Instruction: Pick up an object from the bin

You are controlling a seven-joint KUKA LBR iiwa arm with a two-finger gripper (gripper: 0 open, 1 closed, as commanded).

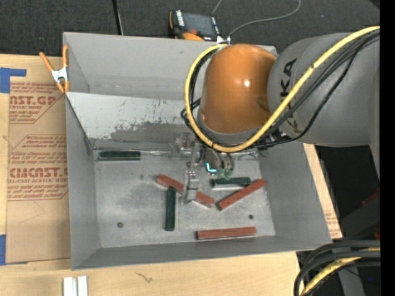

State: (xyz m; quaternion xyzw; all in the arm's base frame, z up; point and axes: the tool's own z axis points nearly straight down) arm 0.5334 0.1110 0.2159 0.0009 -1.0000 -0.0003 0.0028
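While the orange wrist cover [237, 91] hangs over the middle of the bin [111, 110], the gripper [191, 190] is down at the floor, right on the middle of a red-brown stick [168, 181] lying slanted at the bin's centre. Open or clamped? Cannot tell from this angle. An upright dark green stick [169, 209] sits just beside it towards the front edge, and a longer red-brown bar [241, 194] tilts on the right. Another red-brown strip [226, 232] lies along the front edge, and a green strip [120, 155] rests by the back-left wall.
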